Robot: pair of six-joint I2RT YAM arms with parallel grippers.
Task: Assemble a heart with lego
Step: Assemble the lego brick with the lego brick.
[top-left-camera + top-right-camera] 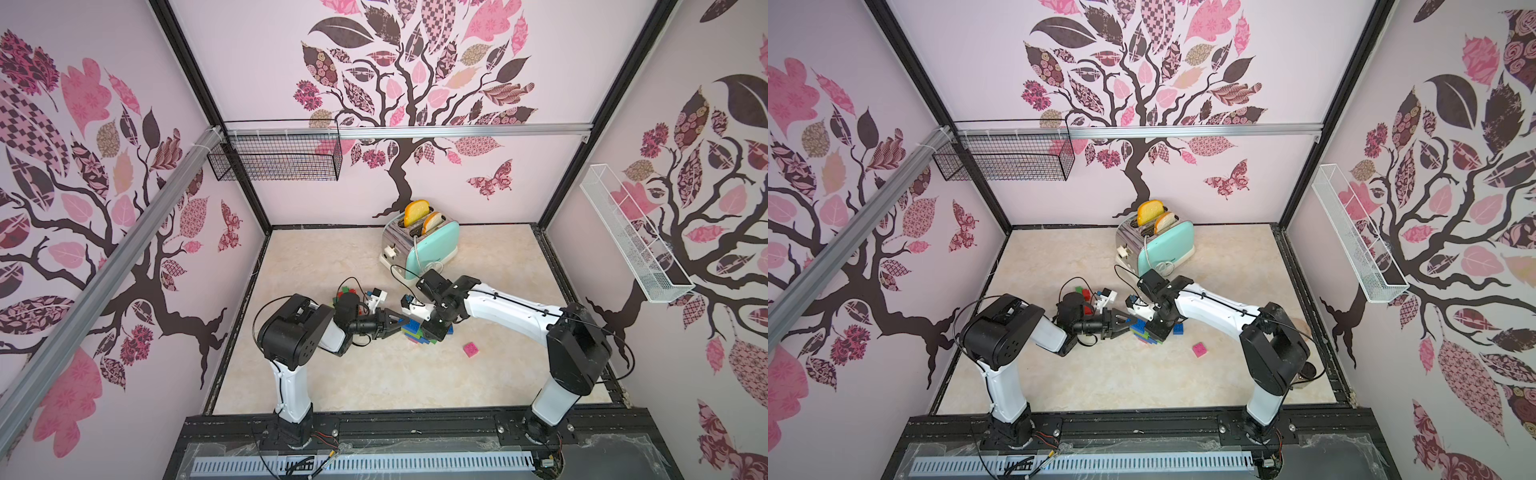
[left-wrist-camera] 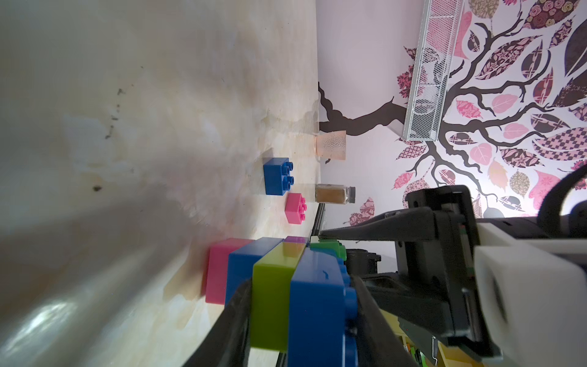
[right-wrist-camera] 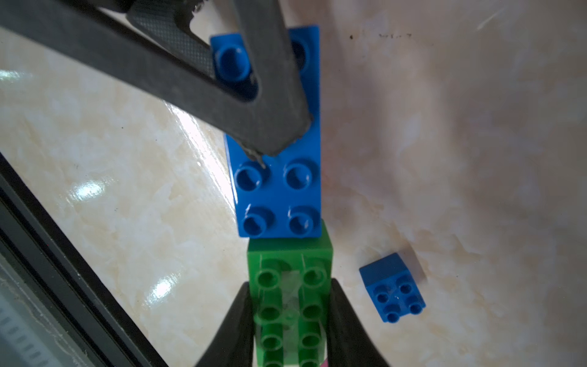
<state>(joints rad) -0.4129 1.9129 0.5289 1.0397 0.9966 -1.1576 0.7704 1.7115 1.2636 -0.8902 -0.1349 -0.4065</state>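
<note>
1. The lego stack (image 2: 241,270) stands on the table (image 1: 374,382) in front of the toaster (image 1: 432,249), on the robot's side of it. It has pink at the bottom, then blue, then lime, then a long blue brick (image 3: 279,190) on top
2. The left gripper (image 1: 402,325) pinches the top of the stack, with one finger lying across the long blue brick
3. The right gripper (image 3: 290,286) squeezes a green brick (image 3: 290,254), held end to end with the long blue one. I cannot tell if it has clicked in
4. Not used yet: a pink brick (image 1: 471,349), a small blue brick (image 3: 394,292) and a red brick (image 1: 1086,296) lie loose in front of the toaster
5. I think the job is partly done. I see no heart shape yet, so more bricks must go on
</note>
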